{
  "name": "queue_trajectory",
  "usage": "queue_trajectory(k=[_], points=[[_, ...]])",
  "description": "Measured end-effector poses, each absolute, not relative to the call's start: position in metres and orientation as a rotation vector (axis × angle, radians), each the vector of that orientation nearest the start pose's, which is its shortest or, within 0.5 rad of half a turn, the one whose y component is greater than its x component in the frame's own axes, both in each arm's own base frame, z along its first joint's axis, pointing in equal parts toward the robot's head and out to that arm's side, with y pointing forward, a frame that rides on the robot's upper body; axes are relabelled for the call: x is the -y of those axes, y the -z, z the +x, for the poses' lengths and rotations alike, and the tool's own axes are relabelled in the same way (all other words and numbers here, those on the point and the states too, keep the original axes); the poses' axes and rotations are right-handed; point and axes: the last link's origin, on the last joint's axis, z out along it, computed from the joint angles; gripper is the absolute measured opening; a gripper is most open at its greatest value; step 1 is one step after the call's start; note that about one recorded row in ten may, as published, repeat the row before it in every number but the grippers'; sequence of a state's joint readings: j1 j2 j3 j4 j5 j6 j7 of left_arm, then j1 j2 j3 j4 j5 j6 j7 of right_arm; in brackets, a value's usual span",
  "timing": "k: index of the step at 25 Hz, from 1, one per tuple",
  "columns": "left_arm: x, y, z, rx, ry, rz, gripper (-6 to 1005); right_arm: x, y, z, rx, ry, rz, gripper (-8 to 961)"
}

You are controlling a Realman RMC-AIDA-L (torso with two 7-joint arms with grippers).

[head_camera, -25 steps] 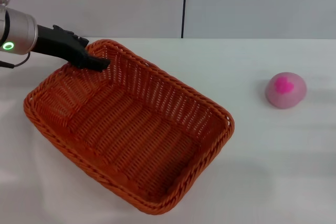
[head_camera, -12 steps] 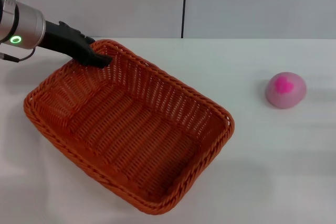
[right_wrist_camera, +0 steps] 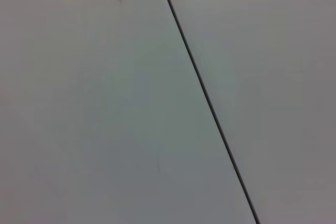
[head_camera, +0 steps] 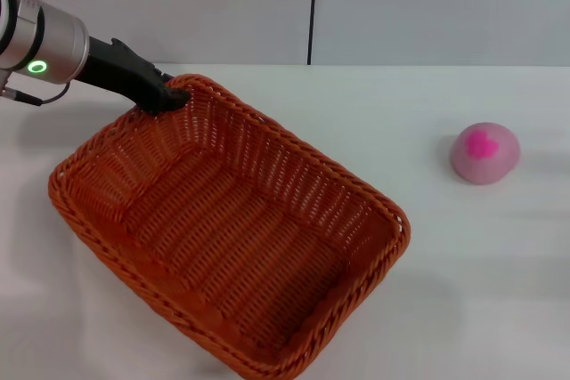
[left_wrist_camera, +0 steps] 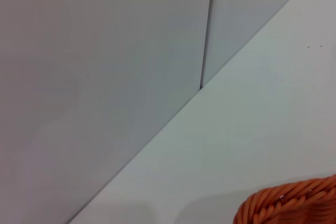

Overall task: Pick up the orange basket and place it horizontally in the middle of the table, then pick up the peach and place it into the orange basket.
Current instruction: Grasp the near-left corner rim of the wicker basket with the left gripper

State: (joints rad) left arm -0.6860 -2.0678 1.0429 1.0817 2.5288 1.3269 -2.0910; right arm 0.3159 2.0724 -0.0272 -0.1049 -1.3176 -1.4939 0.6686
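Note:
The orange basket (head_camera: 232,229) lies askew on the left half of the white table (head_camera: 463,264), one long side running from far left to near right. My left gripper (head_camera: 172,95) is closing on the braided rim at the basket's far corner, and a piece of that rim (left_wrist_camera: 289,205) shows in the left wrist view. The peach (head_camera: 484,152), pale pink with a magenta patch, sits alone on the table at the right, well away from the basket. My right gripper shows in no view.
A grey wall with a dark vertical seam (head_camera: 313,8) stands behind the table's far edge. The basket's near corner reaches the lower edge of the head view. White tabletop lies between basket and peach.
The left gripper has moved a little toward the far rim corner. The basket has shifted slightly to the right and toward me with it. The peach has stayed put.

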Motion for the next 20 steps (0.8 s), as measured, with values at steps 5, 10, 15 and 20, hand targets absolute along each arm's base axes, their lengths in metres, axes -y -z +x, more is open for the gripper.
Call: queue_trajectory(k=[5,10,15,20], points=[[-0.4062,-0.0267,-0.2109,0.689,-0.207,-2.578,256,-0.2703,-0.0617,0.3761,-0.669,-1.027,-1.312,571],[-0.4053,-0.0271,-0.2109,0.695,-0.204,-2.581,229,-0.2698,-0.0632,0.3792,-0.686,-1.025,-1.29,571],[-0.4047,-0.0272,-0.2114,0.699,-0.203,-2.582,226,-0.2695,-0.0632,0.38,-0.692,-1.024,-1.282,571],[-0.4021,-0.0252,-0.2127,0.71,-0.203,-2.595,223,-0.2696,-0.0632,0.3807,-0.703,-1.03,-1.279,571]])
